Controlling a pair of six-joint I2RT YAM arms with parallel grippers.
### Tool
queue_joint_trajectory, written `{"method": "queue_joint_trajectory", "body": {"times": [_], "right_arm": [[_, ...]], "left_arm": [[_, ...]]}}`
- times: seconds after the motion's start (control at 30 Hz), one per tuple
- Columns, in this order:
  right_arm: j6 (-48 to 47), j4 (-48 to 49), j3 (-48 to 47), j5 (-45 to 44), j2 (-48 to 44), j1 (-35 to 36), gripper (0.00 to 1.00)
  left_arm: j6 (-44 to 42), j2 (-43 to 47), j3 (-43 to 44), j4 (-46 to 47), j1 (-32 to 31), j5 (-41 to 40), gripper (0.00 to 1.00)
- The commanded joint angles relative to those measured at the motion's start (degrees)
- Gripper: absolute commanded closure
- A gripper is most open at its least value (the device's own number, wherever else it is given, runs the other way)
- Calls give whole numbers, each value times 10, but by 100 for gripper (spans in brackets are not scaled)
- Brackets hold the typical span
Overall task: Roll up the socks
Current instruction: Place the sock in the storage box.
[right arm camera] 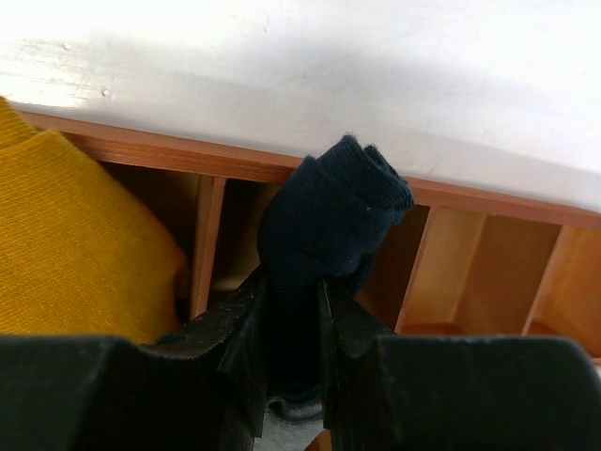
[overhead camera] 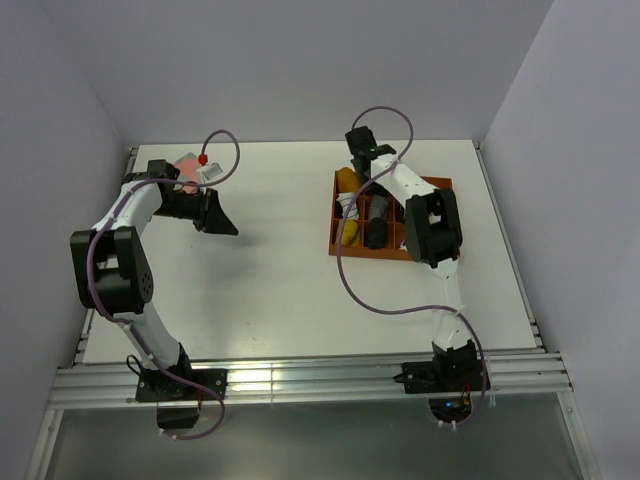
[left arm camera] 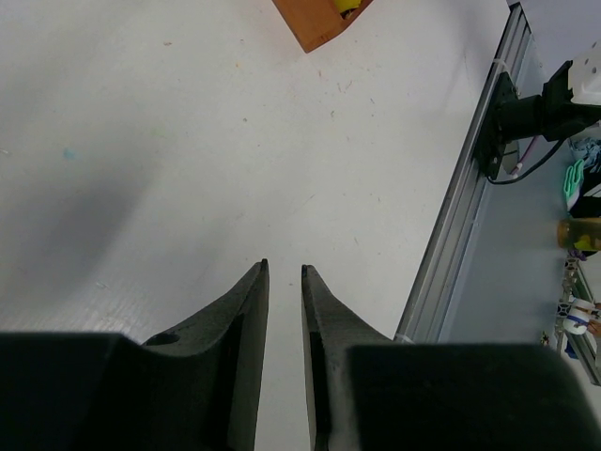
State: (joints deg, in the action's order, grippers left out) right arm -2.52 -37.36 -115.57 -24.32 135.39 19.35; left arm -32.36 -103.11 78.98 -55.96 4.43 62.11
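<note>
Right tool (right arm camera: 293,282) clamped on navy sock (right arm camera: 329,216) above wooden tray (right arm camera: 188,155) (mustard sock (right arm camera: 66,244) at frame left). Left tool (left arm camera: 284,268): jaws narrowly apart, over table (left arm camera: 188,141).

Top camera is overlooking the whole white tabletop (overhead camera: 280,270); the right wrist camera is facing its orange wooden divided tray (right arm camera: 160,150) closely, the left mostly bare tabletop.

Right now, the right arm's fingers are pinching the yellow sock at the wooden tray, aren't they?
Not quite. The right fingers are pinching the navy sock, not the yellow one. The yellow sock lies loose in the tray beside it. The right wrist view shows this.
</note>
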Motion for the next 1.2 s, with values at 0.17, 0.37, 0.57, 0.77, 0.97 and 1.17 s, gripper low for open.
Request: {"method": "queue_joint_trajectory", "body": {"times": [0.17, 0.37, 0.57, 0.77, 0.97, 1.17], "right_arm": [[59, -53, -20, 121, 17, -34, 100], [81, -95, -51, 156, 29, -41, 100], [115, -119, -77, 209, 44, -62, 100], [140, -138, -94, 225, 53, -77, 100], [137, -143, -101, 224, 57, -77, 94], [130, -141, -99, 223, 55, -77, 80]], "left_arm": [[-6, -3, 5, -6, 1, 22, 75], [-2, -6, 6, -7, 1, 20, 75], [6, -4, 5, 0, 0, 15, 75], [22, -2, 1, 9, -2, 8, 75], [39, 1, -3, 26, -9, -1, 75], [51, 3, -3, 37, -15, -16, 75]]}}
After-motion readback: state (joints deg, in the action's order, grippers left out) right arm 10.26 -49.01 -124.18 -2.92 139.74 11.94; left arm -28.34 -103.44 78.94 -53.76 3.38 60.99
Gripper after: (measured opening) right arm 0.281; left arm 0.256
